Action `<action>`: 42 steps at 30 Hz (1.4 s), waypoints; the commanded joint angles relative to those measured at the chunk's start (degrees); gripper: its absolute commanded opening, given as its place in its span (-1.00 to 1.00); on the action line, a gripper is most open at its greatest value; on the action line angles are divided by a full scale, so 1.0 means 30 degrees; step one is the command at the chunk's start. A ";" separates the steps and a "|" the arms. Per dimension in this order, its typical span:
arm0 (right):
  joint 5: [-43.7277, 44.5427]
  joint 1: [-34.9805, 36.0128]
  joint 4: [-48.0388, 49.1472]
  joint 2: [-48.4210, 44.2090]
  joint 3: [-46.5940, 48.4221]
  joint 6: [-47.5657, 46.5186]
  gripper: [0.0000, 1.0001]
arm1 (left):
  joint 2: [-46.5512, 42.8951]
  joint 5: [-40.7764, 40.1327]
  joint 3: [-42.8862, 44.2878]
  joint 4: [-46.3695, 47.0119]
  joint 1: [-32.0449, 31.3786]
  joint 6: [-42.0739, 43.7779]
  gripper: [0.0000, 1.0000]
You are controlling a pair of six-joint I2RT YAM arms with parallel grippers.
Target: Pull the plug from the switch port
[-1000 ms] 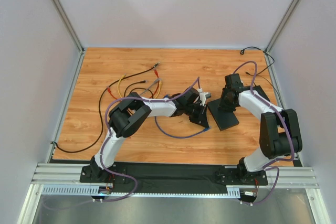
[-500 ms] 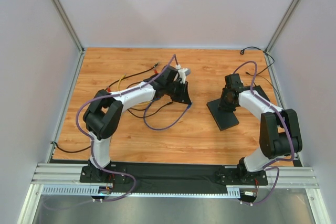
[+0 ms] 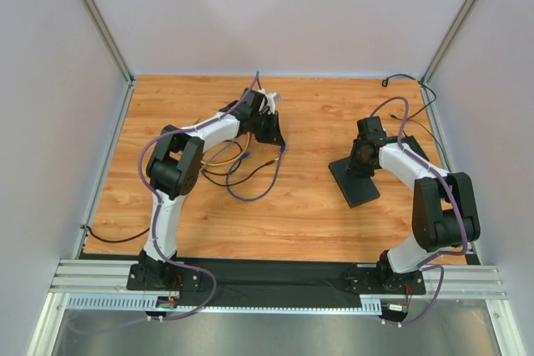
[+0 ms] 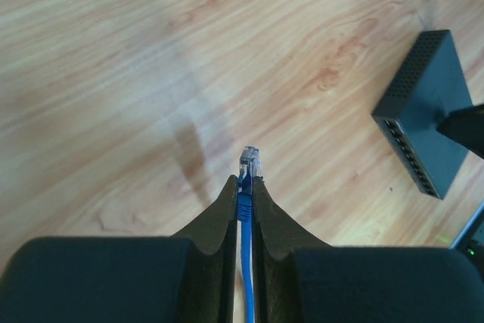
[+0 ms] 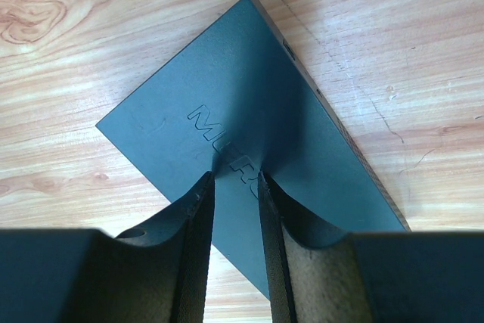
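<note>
The flat black switch box (image 3: 357,185) lies right of centre on the wooden table. It also shows in the left wrist view (image 4: 427,107), with a row of empty ports (image 4: 412,158) along its near edge. My right gripper (image 3: 360,162) rests its fingertips on the box's top (image 5: 249,88), jaws a narrow gap apart with nothing between them (image 5: 236,177). My left gripper (image 4: 246,181) is shut on a blue cable (image 4: 244,262). The cable's clear plug (image 4: 250,162) sticks out past the fingertips, free in the air and far from the box. In the top view this gripper (image 3: 269,128) is at the back, left of centre.
The blue cable loops on the table (image 3: 247,198) below the left gripper. Several black, red and yellow leads (image 3: 200,135) lie at back left. A black cord (image 3: 125,237) runs to the left edge. Another black cord (image 3: 405,77) lies at the back right corner.
My left gripper has swung left and back, well away from the switch box, carrying the blue plug and dragging the cable along. The right gripper and the box have not moved.
</note>
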 commanded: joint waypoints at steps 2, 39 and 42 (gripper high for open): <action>-0.0072 0.0028 -0.0911 0.0910 -0.0588 -0.0127 -0.36 | 0.1280 0.0263 0.1810 -0.0412 0.0632 -0.0185 -1.00; 0.2299 0.0204 -0.4541 -0.3977 -0.0616 0.1978 -0.35 | -0.2764 0.1495 -0.1591 0.3368 -0.4345 -0.1975 -0.25; 0.2972 0.0058 -0.5449 -0.5999 -0.1201 0.2886 -0.37 | -0.1358 0.1377 0.0283 0.2783 -0.4434 -0.2061 -0.38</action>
